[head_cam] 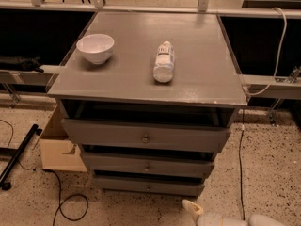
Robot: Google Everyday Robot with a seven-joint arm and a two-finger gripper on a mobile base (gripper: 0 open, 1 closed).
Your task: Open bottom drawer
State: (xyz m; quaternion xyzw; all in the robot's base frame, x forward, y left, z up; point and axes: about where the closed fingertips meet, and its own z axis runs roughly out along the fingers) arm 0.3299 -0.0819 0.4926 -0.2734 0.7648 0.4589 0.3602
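While the gripper [192, 207] sits at the bottom edge of the frame, right of centre, only its pale cream tip and a bit of white body behind it show, so I cannot tell whether it is open or closed. It holds nothing that can be seen, and it lies low over the speckled floor [270, 173], just below and to the right of the cabinet's foot, apart from the drawer fronts.

The bottom drawer [122, 183] is the lowest of three grey fronts, in the lower middle of the frame, a slim strip with a small round knob [149, 188] at its centre. A dark gap runs along its top edge. Above it are the middle drawer [178, 167] and the taller top drawer [188, 138], each with its own knob and each reaching a little further toward the camera than the one below.

On the grey cabinet top [202, 74] a white bowl [95, 47] stands upright toward the upper left, and a bottle [163, 61] lies on its side near the middle, well apart from the bowl. A cardboard box [59, 147] stands against the cabinet's left side, with a black cable [60, 206] looping on the floor below it. A white cable [278, 46] hangs at the upper right.
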